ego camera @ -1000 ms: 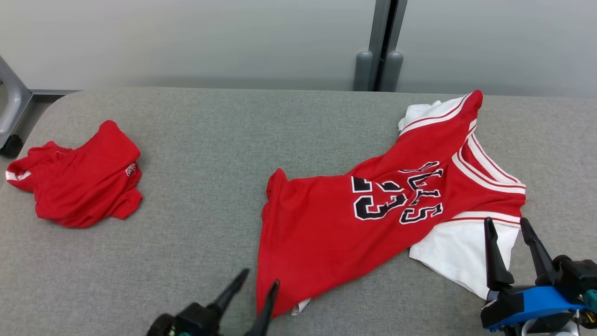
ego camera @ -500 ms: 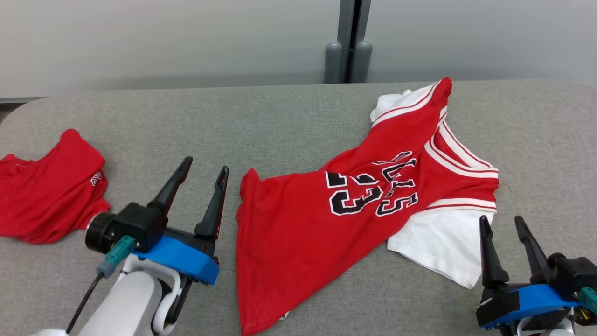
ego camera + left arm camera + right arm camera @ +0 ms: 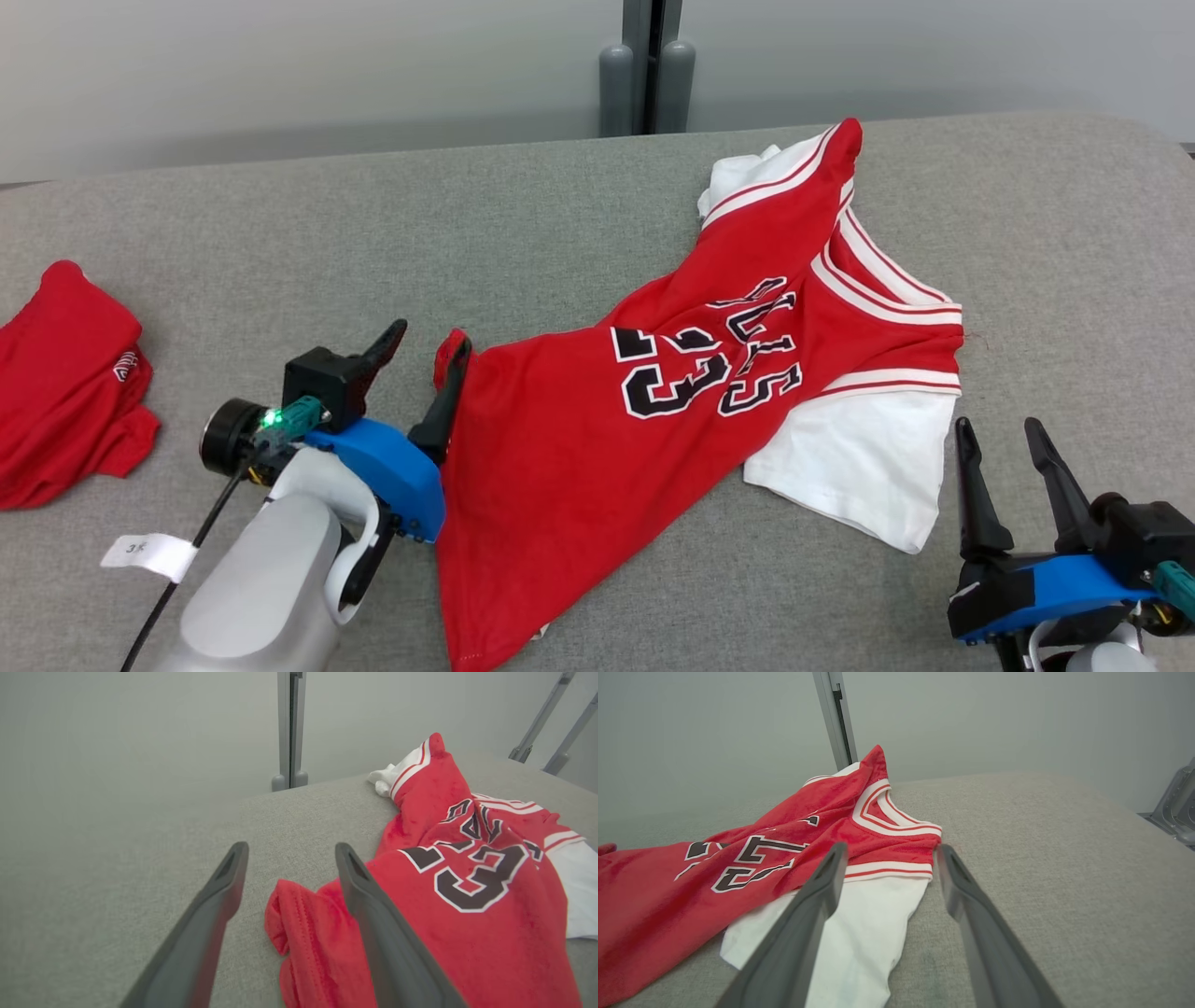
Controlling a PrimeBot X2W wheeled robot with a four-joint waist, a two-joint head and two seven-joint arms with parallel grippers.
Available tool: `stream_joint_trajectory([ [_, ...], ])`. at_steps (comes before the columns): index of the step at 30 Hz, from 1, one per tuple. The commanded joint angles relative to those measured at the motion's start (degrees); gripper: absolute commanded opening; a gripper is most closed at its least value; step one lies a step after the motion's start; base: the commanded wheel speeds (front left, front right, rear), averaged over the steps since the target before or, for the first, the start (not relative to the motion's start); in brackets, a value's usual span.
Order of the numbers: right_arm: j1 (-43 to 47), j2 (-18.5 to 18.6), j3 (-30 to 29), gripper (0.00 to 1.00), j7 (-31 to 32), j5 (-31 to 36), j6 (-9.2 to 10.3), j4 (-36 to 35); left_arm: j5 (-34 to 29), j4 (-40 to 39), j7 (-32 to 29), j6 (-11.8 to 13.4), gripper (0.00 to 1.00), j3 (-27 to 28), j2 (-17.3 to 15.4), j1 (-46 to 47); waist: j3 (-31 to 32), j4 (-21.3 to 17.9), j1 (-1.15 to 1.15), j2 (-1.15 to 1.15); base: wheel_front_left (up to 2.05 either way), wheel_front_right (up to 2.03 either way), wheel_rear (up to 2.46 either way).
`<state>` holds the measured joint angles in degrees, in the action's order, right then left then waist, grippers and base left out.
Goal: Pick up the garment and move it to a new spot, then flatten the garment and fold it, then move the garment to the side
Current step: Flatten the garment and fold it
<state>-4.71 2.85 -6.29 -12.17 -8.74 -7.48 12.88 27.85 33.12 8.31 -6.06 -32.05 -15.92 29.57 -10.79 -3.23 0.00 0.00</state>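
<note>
Garment [image 3: 579,448] is lying crumpled on the grey worktop [image 3: 467,224], right of centre in the head view. It is a red sports top with a black "23", white-striped trim and a white layer underneath. It is running diagonally, with the collar end sitting toward the far edge and the hem end trailing toward the near edge. The white layer is sticking out at the near right side and a little at the collar end.

Left tool [image 3: 429,338] is sitting released, fingers spread, right at the garment's left corner. In the head view its inner finger is overlapping the bunched red corner; cannot tell whether it is touching the cloth. In the left wrist view the tool [image 3: 290,848] is pointing across the worktop, and the garment [image 3: 467,914] is putting its bunched corner low between the two fingers, closer to the right-hand one. No cloth is being pinched.

Right tool [image 3: 997,427] is also sitting released, fingers apart, near the white edge and gripping nothing. In the right wrist view the tool [image 3: 892,848] is pointing at the striped trim, and the garment [image 3: 691,891] is spreading off to the left, white fabric passing behind the left-hand finger.

Red shirt [image 3: 65,392] is lying bunched at the worktop's far left, well apart from the garment. White label [image 3: 149,553] is hanging on the left arm's cable. Grey post [image 3: 646,65] is standing behind the worktop.
</note>
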Motion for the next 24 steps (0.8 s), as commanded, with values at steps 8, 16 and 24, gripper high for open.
stream_joint_trajectory([
  [8,-1.38,0.07,-0.13,1.0,-0.4,0.09,-0.03,0.9,1.59,10.41,-4.43,-1.41,1.0,-6.1,1.27,1.78,-0.47,-0.37,0.0,0.0,0.0,0.0,0.0],
  [16,-2.09,0.07,-0.14,1.0,-0.36,0.06,-0.03,1.84,5.56,14.98,-7.27,-1.41,1.0,-11.86,2.43,2.4,-0.49,-0.81,0.0,0.0,0.0,0.0,0.0],
  [24,-2.33,0.07,-0.39,1.0,-0.45,-0.16,-0.03,2.21,8.88,17.86,-9.02,-1.44,0.0,-17.46,2.66,3.11,-0.59,-1.26,0.0,0.0,0.0,0.0,0.0],
])
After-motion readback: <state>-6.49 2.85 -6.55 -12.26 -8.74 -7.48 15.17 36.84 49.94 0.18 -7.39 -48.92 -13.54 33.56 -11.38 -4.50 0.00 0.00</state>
